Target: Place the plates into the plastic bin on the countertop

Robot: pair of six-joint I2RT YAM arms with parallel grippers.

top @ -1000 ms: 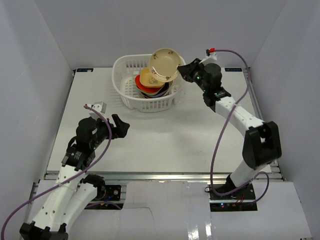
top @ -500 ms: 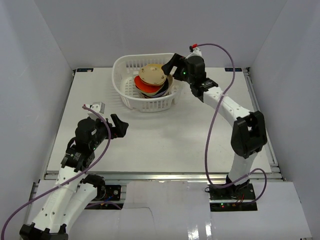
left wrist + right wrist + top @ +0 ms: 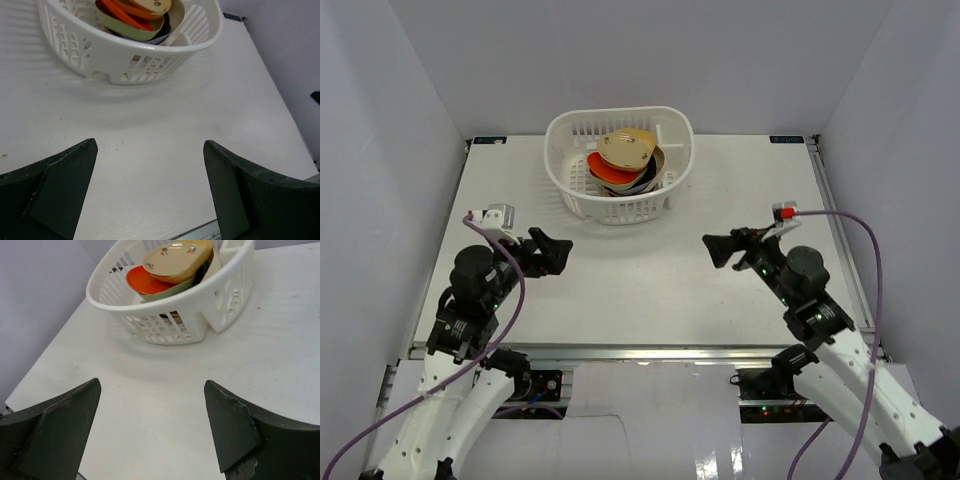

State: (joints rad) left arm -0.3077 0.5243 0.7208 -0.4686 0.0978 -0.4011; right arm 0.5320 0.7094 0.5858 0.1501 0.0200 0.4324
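Left gripper (image 3: 553,251) and right gripper (image 3: 716,250) gape wide, empty; we judge the plates (image 3: 624,160), upper centre, light, stiff, slick, best pinched at rims.

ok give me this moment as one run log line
plates: piled in plastic bin on countertop | left jaws: open, empty | right jaws: open, empty

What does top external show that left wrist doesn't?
Only top external: the right gripper, open above the countertop, and the bin's full outline. Only left wrist: the left gripper up close, its fingers spread with nothing between them, and the bin's near wall side-on. Both: the bin holding the stacked plates, with a beige plate on top.
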